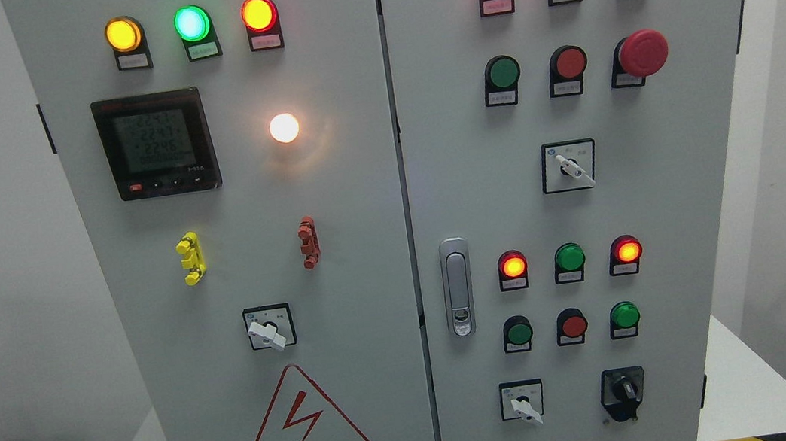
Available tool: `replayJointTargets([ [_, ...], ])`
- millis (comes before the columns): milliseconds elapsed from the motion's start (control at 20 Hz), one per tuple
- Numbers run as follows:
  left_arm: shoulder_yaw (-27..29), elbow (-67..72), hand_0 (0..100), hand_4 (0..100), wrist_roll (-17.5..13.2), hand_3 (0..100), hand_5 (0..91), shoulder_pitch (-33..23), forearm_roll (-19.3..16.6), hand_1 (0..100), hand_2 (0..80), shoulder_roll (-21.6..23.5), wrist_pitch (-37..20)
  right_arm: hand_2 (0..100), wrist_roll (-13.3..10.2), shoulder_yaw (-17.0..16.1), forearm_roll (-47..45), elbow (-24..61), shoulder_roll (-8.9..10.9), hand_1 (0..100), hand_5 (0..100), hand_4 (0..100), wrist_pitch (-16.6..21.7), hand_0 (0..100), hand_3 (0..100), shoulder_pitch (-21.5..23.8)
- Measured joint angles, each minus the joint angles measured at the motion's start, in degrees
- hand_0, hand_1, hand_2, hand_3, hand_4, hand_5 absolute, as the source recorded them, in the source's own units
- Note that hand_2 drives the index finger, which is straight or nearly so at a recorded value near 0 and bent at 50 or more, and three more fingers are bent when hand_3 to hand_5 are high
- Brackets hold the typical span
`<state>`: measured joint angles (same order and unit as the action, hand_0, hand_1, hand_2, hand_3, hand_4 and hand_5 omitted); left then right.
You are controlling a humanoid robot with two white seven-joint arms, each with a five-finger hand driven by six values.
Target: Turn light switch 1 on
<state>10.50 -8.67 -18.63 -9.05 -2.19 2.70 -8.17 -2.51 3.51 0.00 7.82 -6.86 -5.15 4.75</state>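
Centrally, white lamp glows (cabinet closed).

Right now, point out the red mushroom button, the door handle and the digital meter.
red mushroom button [643, 52], head view, on its cap.
door handle [457, 286], head view, on its lever.
digital meter [156, 144], head view, on its screen.

White-handled rotary switch on left door's lower middle, handle tilted down-right.
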Motion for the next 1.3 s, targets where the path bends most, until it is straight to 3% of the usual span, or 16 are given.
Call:
replayJointTargets([
  [451, -5.89, 4.85, 45, 0, -0.20, 0, 5.0, 4.17, -0.80, 0, 0.0, 1.03, 1.83, 0, 0.00, 0.00, 0.00, 0.00, 0.00, 39, 0, 0, 0.00, 12, 0, 0.00],
  [1303, -9.50, 7.84, 45, 0, 1.52, 0, 4.6, 4.96, -0.48, 0, 0.0, 0.83, 1.03, 0, 0.00, 0.00, 0.00, 0.00, 0.00, 39, 0, 0, 0.00, 12, 0, 0.00],
])
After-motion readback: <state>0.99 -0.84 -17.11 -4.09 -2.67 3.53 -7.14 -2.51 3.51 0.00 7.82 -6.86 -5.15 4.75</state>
